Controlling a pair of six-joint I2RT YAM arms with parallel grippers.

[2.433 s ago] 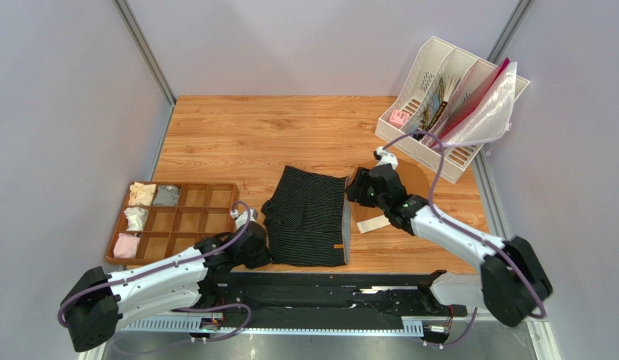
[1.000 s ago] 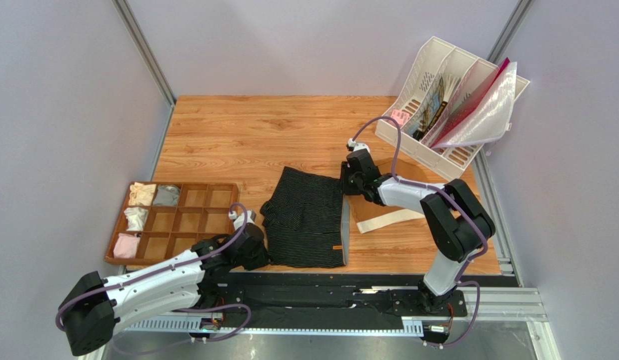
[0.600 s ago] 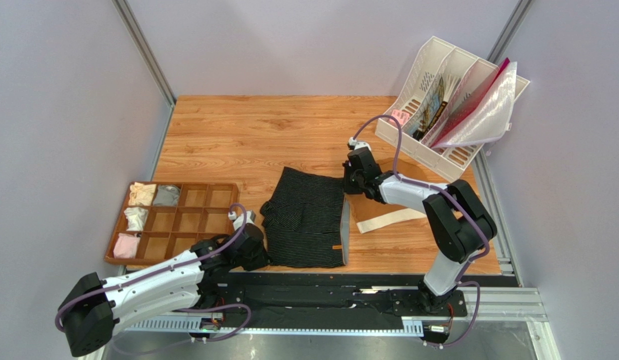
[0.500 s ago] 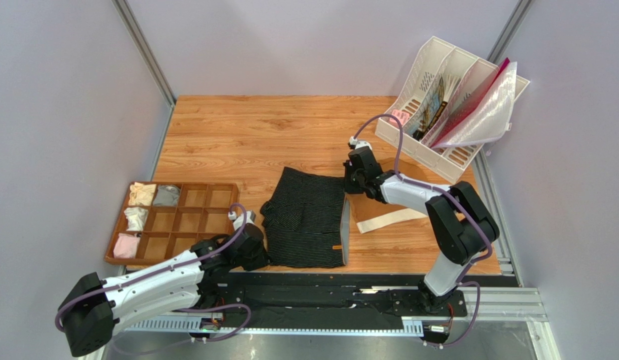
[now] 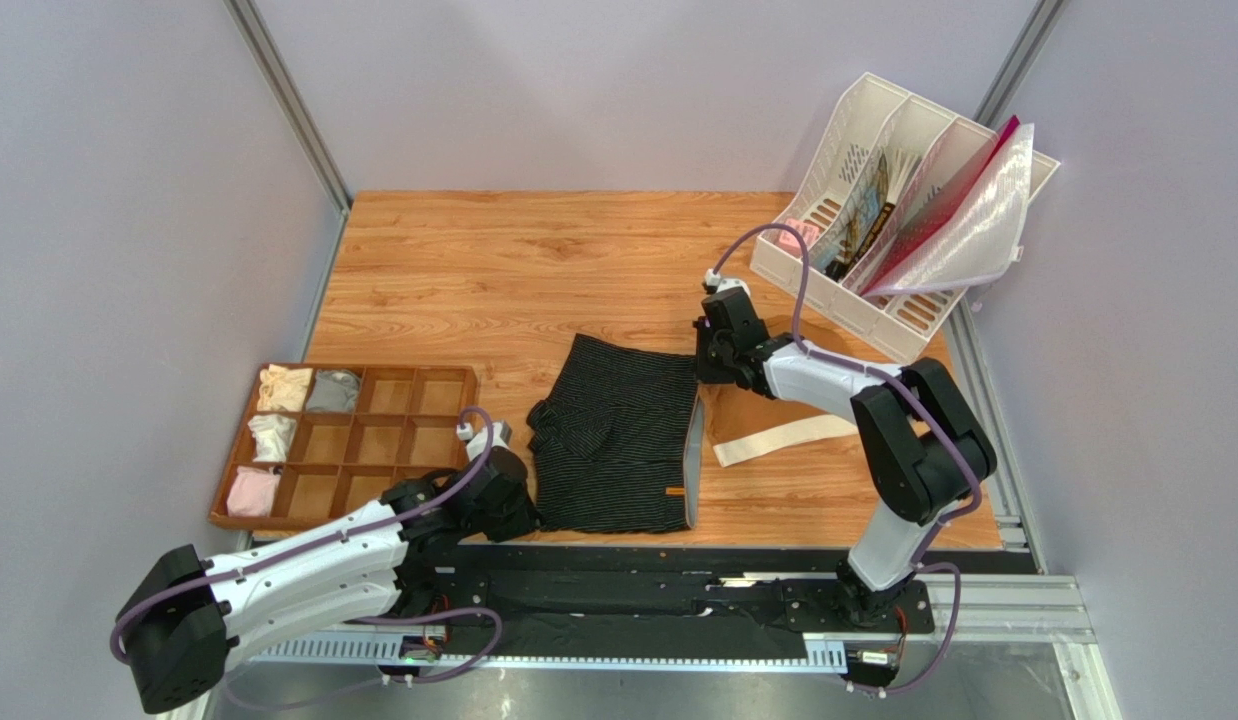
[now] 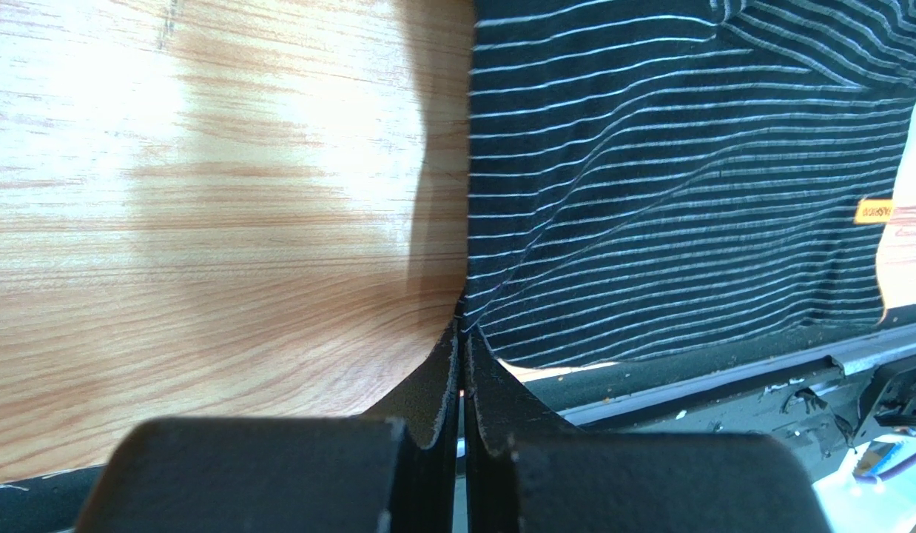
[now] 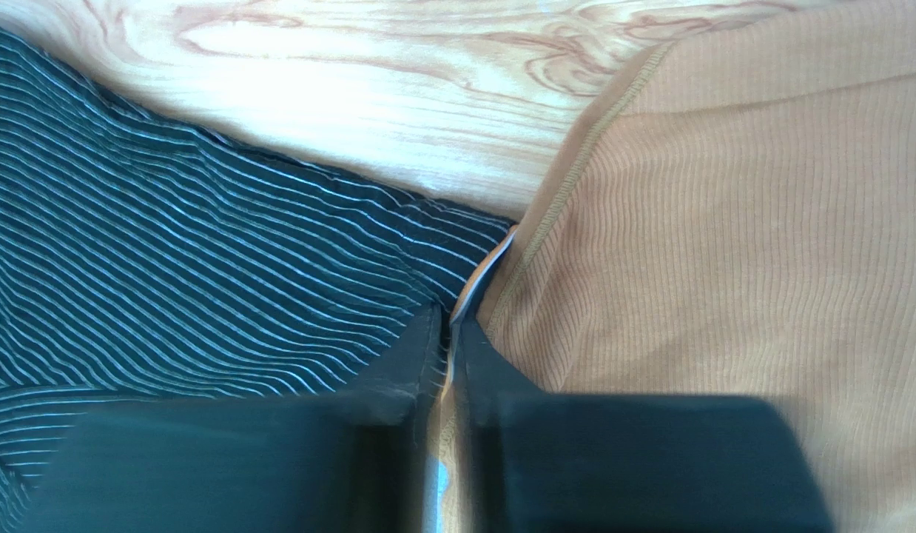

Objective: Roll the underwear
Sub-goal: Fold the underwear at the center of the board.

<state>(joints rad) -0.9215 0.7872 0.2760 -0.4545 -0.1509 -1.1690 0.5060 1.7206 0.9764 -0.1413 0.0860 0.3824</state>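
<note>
1. Here the underwear (image 5: pixel 618 435) lies flat on the table (image 5: pixel 475 270). The left gripper (image 6: pixel 463 331) is pinched on its near-left hem, and the right gripper (image 7: pixel 452 320) on its far waistband corner.
2. Brown briefs (image 7: pixel 707 222) touch that corner. A divided tray (image 5: pixel 362 450) sits to the left and a file rack (image 5: pixel 866 293) far right.
3. The orange tag (image 6: pixel 872 211) is unreadable.

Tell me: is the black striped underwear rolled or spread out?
Spread out: the underwear lies flat on the table, left gripper and right gripper pinching its edges.
</note>
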